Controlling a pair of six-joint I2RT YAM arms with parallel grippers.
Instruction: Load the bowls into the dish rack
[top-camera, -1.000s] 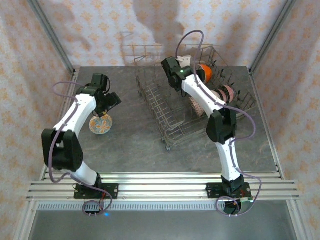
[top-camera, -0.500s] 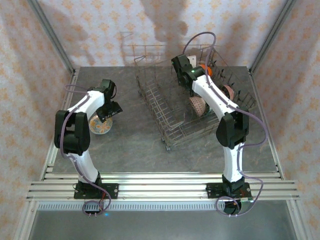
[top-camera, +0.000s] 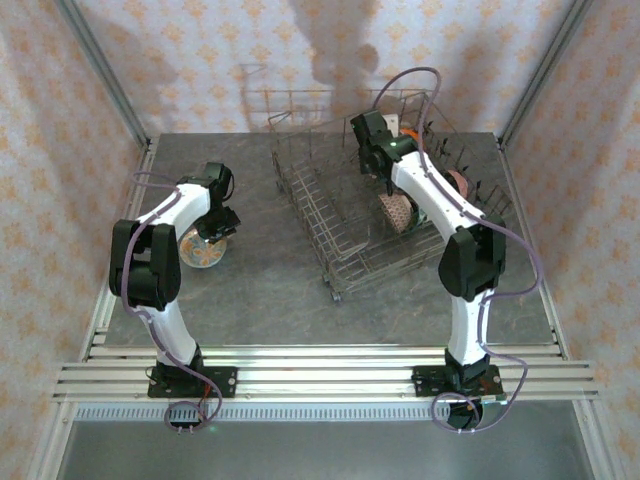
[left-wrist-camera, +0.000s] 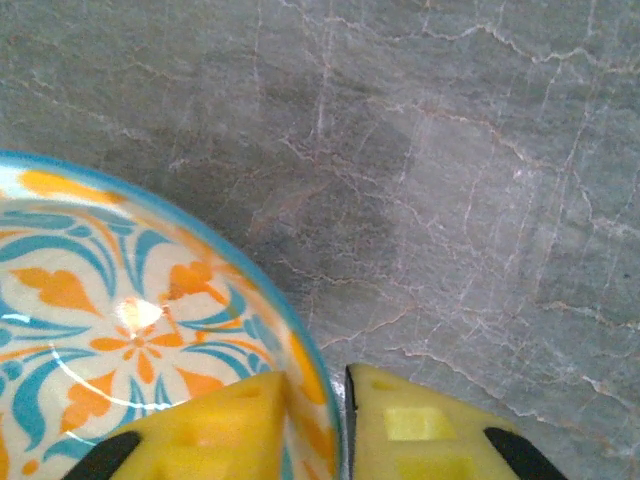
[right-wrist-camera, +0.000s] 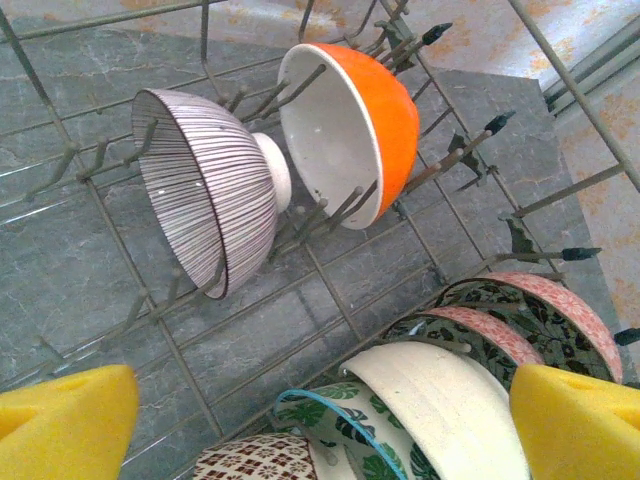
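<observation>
Bowl on table: I see the blue-and-orange bowl (left-wrist-camera: 120, 320) (top-camera: 203, 250) upright, mouth up, at the table's (top-camera: 260, 300) left side, well apart from the dish rack (top-camera: 330, 215).
Left gripper (left-wrist-camera: 315, 420): fingers closing on that bowl's rim, one inside, one outside.
Racked bowls: orange bowl (right-wrist-camera: 360, 120) and striped bowl (right-wrist-camera: 200, 190) stand on edge between tines, mouths facing the same way.
Right gripper (right-wrist-camera: 320, 420): above the rack, fingers spread wide, holding nothing.
Rack axis: skewed to the table's edges.

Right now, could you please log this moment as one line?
left gripper: astride bowl rim | right gripper: open above rack | bowl: on table
</observation>
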